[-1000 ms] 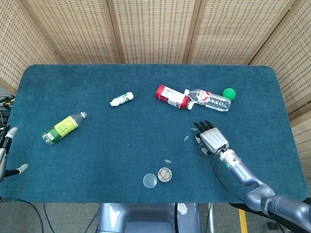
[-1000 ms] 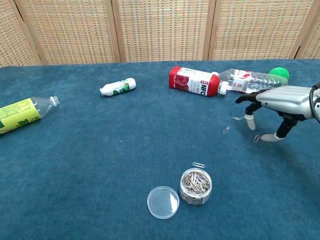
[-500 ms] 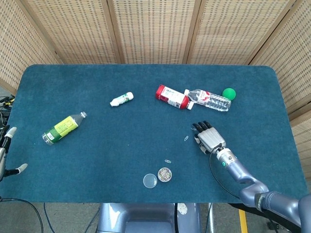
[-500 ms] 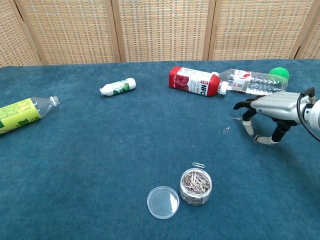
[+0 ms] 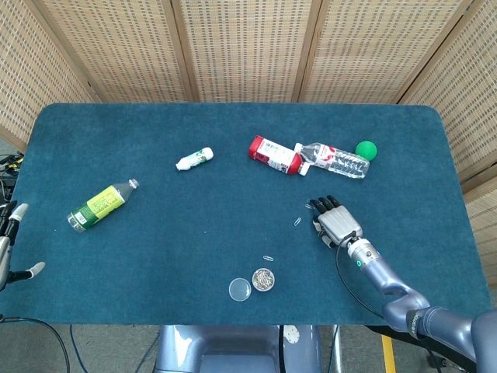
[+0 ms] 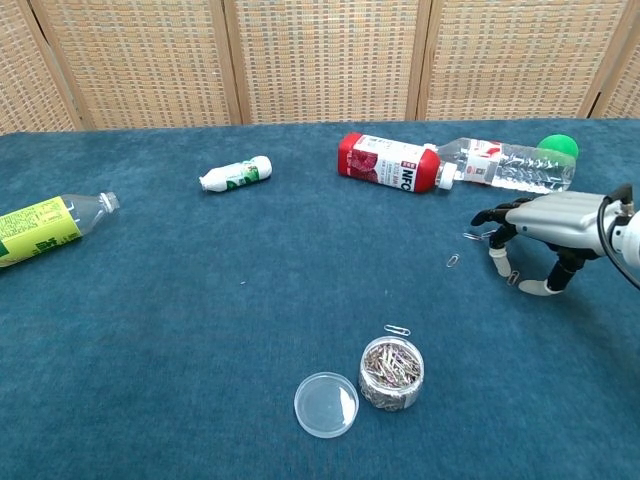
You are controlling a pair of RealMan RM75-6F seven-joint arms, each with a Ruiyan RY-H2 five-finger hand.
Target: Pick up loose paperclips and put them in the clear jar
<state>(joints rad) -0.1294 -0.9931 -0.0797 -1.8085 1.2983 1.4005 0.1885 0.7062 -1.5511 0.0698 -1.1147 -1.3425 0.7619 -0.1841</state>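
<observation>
Clear jar [image 6: 391, 372] stood upright near the front edge of the desk [image 5: 155, 241], round, open-topped, packed with silvery paperclips. Its clear disc lid [image 6: 326, 404] lay flat just beside it on the left. One loose paperclip [image 6: 397, 330] lay just behind the jar, apart from it; a second paperclip [image 6: 453, 261] lay further right, and a third paperclip [image 6: 472, 237] sat by the fingertips of the right hand [image 6: 545, 226].

Right hand hung low over the felt, palm down, metal back, dark fingers [image 6: 497, 214] arched with pale tips. A fourth paperclip [image 6: 512, 277] showed tilted between thumb and finger tips; whether it was pinched or only lay under them, could not tell. Compared with a second ago the hand had dropped lower, and that clip had stayed in place. Nothing else on the desk had moved.

Left hand [image 5: 9, 245] showed only at the head view's left border, off the desk, pale fingers spread apart, nothing in it.

Desk covering: dark teal felt, rounded corners. Toward the rear lay a red-labelled bottle [image 6: 389, 162] and a clear ribbed bottle [image 6: 505, 164], neck to neck, a green ball [image 6: 558, 148] at the far end. Small white bottle [image 6: 235, 173] further left; green-labelled bottle [image 6: 45, 226] at the left edge. Woven cane screens [image 6: 320, 60] behind.
</observation>
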